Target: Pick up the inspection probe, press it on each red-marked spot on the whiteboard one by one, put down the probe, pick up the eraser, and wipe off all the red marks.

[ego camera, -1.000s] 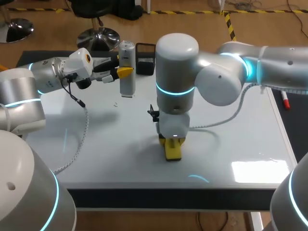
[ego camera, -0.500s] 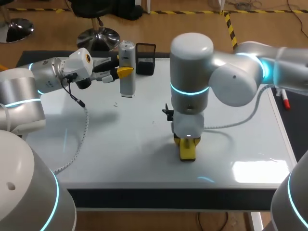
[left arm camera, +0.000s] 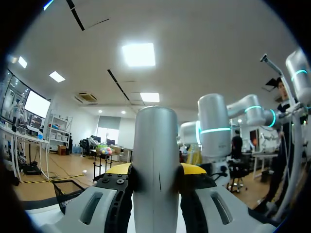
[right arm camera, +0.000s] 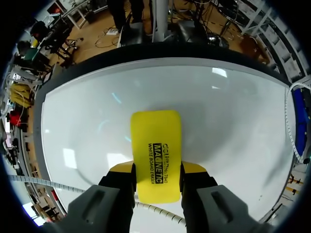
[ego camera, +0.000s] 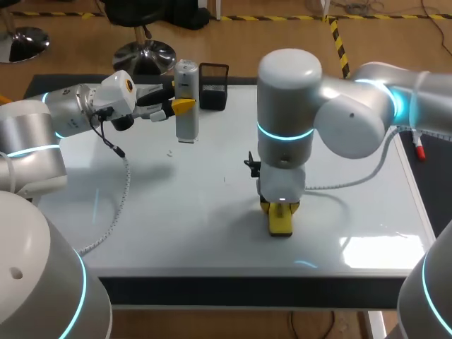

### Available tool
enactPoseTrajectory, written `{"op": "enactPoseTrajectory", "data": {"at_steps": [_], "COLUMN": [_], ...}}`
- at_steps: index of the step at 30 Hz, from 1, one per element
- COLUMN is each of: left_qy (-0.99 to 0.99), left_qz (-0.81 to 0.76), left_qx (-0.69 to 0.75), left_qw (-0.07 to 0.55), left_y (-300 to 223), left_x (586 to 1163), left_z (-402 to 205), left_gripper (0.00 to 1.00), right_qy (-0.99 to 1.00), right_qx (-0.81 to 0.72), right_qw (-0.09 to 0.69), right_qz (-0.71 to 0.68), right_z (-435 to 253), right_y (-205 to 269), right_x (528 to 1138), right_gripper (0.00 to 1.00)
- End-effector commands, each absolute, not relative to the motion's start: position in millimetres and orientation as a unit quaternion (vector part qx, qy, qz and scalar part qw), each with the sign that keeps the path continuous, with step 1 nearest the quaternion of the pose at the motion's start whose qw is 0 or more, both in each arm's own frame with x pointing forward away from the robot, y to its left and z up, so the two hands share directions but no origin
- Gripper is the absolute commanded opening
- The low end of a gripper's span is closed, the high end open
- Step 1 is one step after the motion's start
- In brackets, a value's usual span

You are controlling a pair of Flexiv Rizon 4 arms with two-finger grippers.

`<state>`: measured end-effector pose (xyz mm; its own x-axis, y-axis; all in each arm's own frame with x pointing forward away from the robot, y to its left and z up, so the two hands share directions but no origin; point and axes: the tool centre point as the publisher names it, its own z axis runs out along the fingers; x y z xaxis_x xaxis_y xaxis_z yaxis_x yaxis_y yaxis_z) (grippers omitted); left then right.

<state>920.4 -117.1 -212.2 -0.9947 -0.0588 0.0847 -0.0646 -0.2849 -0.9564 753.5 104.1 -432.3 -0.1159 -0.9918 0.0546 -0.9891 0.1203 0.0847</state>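
Yellow eraser clamped between right jaws.

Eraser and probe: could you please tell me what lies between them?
In the head view, only bare whiteboard, bar a tiny speck, lies between eraser and probe.

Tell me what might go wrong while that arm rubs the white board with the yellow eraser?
The right gripper pinches the eraser only near its back end, so pressing on the board could tip or slip it. The left gripper holds the silver tube upright beside the black basket; a wide sweep that way might bump them.
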Motion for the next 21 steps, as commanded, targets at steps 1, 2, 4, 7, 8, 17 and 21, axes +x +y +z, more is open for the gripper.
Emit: {"op": "enactPoseTrajectory", "data": {"at_steps": [1, 2, 4, 7, 8, 17, 21], "left_qy": [-0.598, -0.598, -0.598, -0.598, -0.598, -0.598, -0.598], "left_qz": [0.8, 0.8, 0.8, 0.8, 0.8, 0.8, 0.8], "left_qx": [0.051, 0.051, 0.051, 0.051, 0.051, 0.051, 0.051], "left_qw": [0.001, 0.001, 0.001, 0.001, 0.001, 0.001, 0.001], "left_y": [-118, -118, -118, -118, -118, -118, -118], "left_x": [920, 920, 920, 920, 920, 920, 920], "left_z": [-212, -212, -212, -212, -212, -212, -212], "left_gripper": [0.0, 0.0, 0.0, 0.0, 0.0, 0.0, 0.0], "right_qy": [-0.749, -0.751, -0.752, -0.753, -0.752, -0.746, -0.74], "right_qx": [0.662, 0.66, 0.659, 0.658, 0.659, 0.665, 0.672], "right_qw": [0.034, 0.028, 0.025, 0.019, 0.02, 0.012, 0.007], "right_qz": [-0.013, -0.014, -0.011, -0.011, -0.009, -0.021, -0.035], "right_z": [-440, -434, -423, -409, -405, -382, -378], "right_y": [91, 89, 85, 80, 78, 54, 43], "right_x": [757, 759, 765, 775, 779, 831, 859], "right_gripper": [0.0, 0.0, 0.0, 0.0, 0.0, 0.0, 0.0]}}
